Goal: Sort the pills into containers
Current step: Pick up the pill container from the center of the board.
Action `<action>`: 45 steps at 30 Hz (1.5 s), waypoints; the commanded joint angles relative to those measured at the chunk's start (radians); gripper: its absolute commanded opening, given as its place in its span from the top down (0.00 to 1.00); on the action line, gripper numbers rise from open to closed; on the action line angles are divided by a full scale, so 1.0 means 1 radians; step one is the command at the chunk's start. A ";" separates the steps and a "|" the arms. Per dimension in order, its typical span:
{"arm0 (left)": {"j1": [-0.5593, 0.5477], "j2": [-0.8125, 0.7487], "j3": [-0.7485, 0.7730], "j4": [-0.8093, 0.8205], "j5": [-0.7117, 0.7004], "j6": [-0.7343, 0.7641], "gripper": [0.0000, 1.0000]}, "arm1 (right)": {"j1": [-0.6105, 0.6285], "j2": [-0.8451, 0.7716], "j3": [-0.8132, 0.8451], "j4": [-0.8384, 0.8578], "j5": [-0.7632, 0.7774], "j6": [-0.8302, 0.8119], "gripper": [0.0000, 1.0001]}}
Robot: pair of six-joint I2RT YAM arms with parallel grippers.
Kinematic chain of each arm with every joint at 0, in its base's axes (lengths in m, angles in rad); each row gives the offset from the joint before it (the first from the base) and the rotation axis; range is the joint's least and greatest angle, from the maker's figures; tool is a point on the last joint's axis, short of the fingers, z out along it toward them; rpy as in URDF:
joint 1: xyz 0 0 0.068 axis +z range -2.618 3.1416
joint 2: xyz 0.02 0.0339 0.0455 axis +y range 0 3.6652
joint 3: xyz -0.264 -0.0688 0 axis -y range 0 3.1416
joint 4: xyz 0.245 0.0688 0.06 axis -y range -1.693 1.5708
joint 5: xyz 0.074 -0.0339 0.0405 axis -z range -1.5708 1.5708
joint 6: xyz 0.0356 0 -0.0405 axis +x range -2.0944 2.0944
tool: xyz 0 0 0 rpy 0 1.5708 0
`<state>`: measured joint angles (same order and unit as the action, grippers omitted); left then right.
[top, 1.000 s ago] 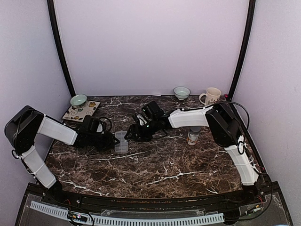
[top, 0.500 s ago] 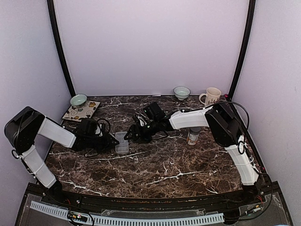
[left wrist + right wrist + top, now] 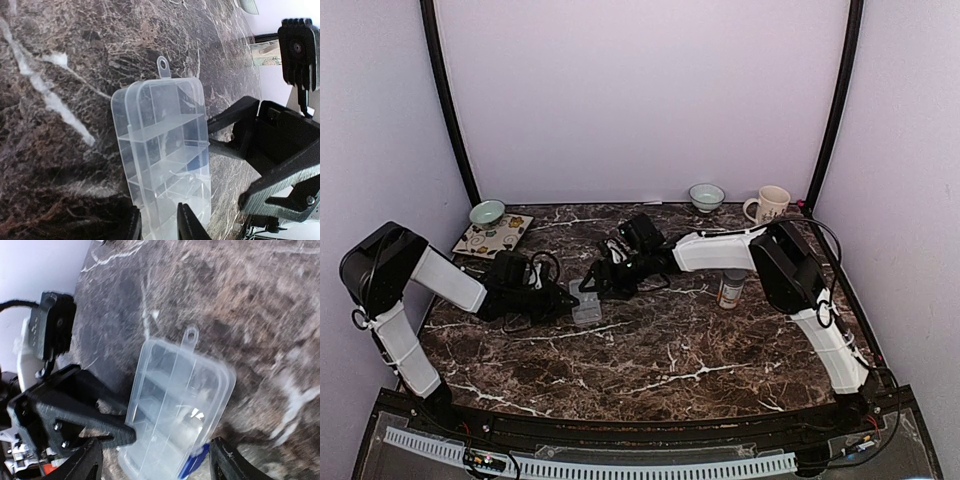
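The clear organizer box (image 3: 585, 300) with its containers lies on the marble between my two grippers. My left gripper (image 3: 159, 220) is partly open astride the box's (image 3: 165, 145) near long edge, one finger (image 3: 134, 225) outside the wall and the other over the compartments. My right gripper (image 3: 156, 465) is open wide, its fingers (image 3: 85, 465) standing either side of the box's (image 3: 175, 410) end without touching it. Something small and blue (image 3: 192, 467) shows at that end. In the top view the left gripper (image 3: 560, 298) is at the box's left and the right gripper (image 3: 603, 278) just behind it. No pills are discernible.
A grey-capped bottle (image 3: 731, 288) stands in front of the right forearm. A cream mug (image 3: 770, 204) and a small bowl (image 3: 706, 196) sit at the back right. Another bowl (image 3: 487, 212) and a patterned tile (image 3: 492, 236) are at the back left.
My left gripper stayed at the box and narrowed on its edge. The right gripper shifted slightly left and back and stays open. The box nudged a little.
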<state>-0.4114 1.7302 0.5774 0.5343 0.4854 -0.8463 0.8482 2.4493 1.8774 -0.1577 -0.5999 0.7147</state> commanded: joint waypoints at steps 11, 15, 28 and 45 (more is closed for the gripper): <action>-0.003 0.092 0.076 0.003 0.079 0.021 0.73 | 0.010 -0.014 0.073 -0.263 0.380 -0.227 0.25; -0.002 0.120 0.099 0.014 0.096 0.021 0.73 | -0.001 -0.084 -0.081 -0.150 0.293 -0.192 0.25; -0.003 0.224 0.125 0.214 0.247 -0.031 0.76 | -0.017 -0.109 -0.199 0.032 0.068 -0.099 0.27; -0.003 0.227 0.125 0.374 0.324 -0.131 0.77 | -0.040 -0.195 -0.384 0.213 -0.020 -0.036 0.33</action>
<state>-0.4076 1.9705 0.6884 0.8364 0.7803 -0.9573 0.7971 2.2791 1.5314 0.0494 -0.5644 0.6563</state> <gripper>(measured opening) 0.231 0.673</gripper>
